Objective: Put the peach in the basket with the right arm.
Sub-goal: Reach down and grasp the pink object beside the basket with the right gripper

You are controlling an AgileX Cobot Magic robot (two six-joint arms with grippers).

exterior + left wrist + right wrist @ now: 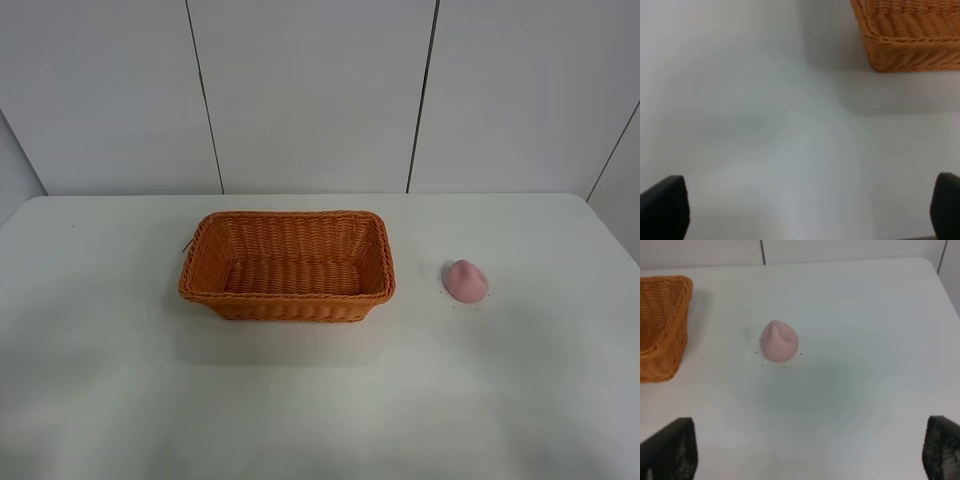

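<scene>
The peach [465, 280] sits on the white table [100, 380] in the right half of the exterior high frame, a little below centre height. It is well apart from the basket [290, 308], which occupies the middle of that frame with its long side running left to right. The peach lies off the basket's right short end, with bare table between them. Neither of my arms shows in that view.

In my right wrist view, my right gripper [805, 452] is spread wide, one finger [670, 450] at each edge of the picture, holding nothing. The peach [779, 341] lies ahead of it, roughly centred between the two fingers and a touch towards the basket side, with clear table in between. It rests on its broad base with the pointed tip up, so I see no long axis to line up with; any closing direction across its round body looks equally good.

My left gripper [804, 210] is spread wide too, and empty, with only a corner of the basket [905, 45] ahead of it and no peach in sight.

I judge the right arm the nearer one, and the reach mostly straight ahead and down.
</scene>
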